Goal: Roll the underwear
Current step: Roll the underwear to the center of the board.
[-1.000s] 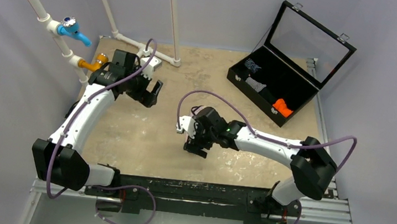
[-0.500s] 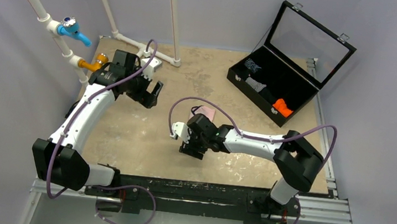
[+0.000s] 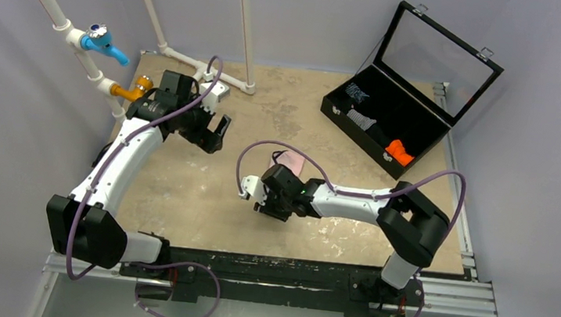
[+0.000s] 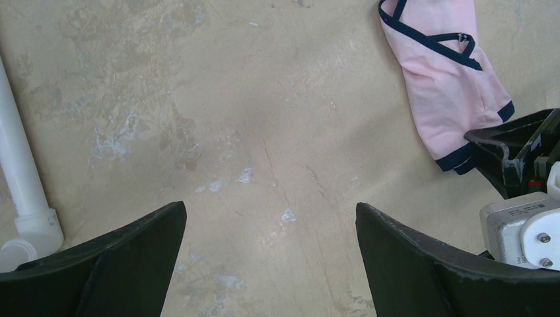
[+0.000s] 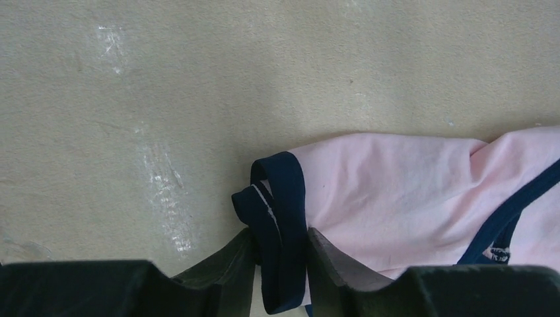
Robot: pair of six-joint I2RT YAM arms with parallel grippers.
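**Position of the workpiece.** The underwear (image 3: 290, 159) lies on the counter (image 3: 194, 204), near its centre and slightly toward the near edge, well apart from every corner. In the wrist views it appears as a narrow pink strip edged in navy trim. That shape suits rolling from one short end.

**Right arm.** The right fingers (image 5: 234, 261) are down at the end of the strip that faces the near edge of the counter. They pinch the doubled navy hem band between them, and the band bunches into a small loop just ahead of the tips. The grip is on the trim, probably because the thicker edge gives a firm core for the first turn. The pink panel beyond it rests slack on the counter.

**Left arm.** The left fingers (image 4: 409, 264) are spread wide and hold nothing. They hover over bare counter toward the far left corner, beside the white pipe (image 4: 20, 198). This placement likely leaves the centre free for the right arm.

**Other items.** An open black case (image 3: 412, 113) sits at the far right corner, holding an orange roll (image 3: 399, 150) and a grey-striped roll (image 3: 360, 120).

**Status.** No turn of the roll is formed yet.
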